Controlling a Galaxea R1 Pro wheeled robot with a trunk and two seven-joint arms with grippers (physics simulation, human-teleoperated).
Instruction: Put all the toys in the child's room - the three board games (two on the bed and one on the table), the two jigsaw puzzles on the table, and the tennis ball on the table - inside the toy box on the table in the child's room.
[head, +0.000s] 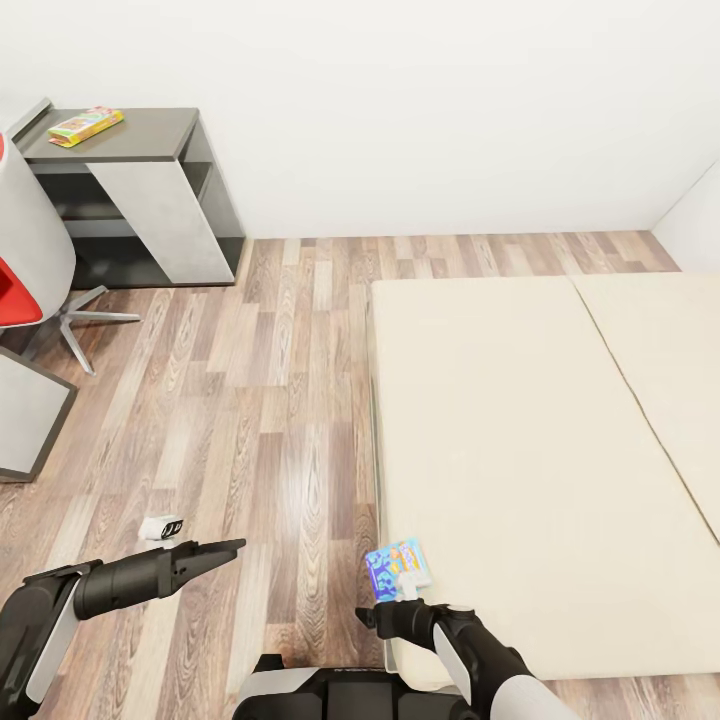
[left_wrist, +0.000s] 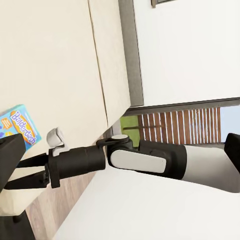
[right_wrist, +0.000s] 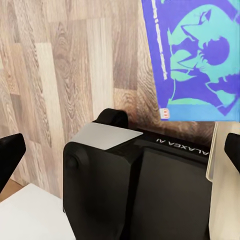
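1. Blue game lying on the bed near its front-left corner, not held by the right claw. Printed top of the box shows in the right wrist view, resting at the bed's edge.
2. Right claw open and empty, beside the blue game. No grip on the box; it rests on the bed.
3. Left claw low over the floor, left of the bed, holding nothing; open or closed, cannot tell.
4. Another game, yellow-red-green, flat on the dark wing of the table, near its far-left corner. Toy box not located from here.
5. Risks, as judged:
 - Box at the bed's edge plus arm motion: box could pivot or slip off and drop to the floor.
 - Turning toward the table with the arm extended: claw could clip the chair or the table edge.
 - Small white camera on the left arm's wrist: could be snagged.
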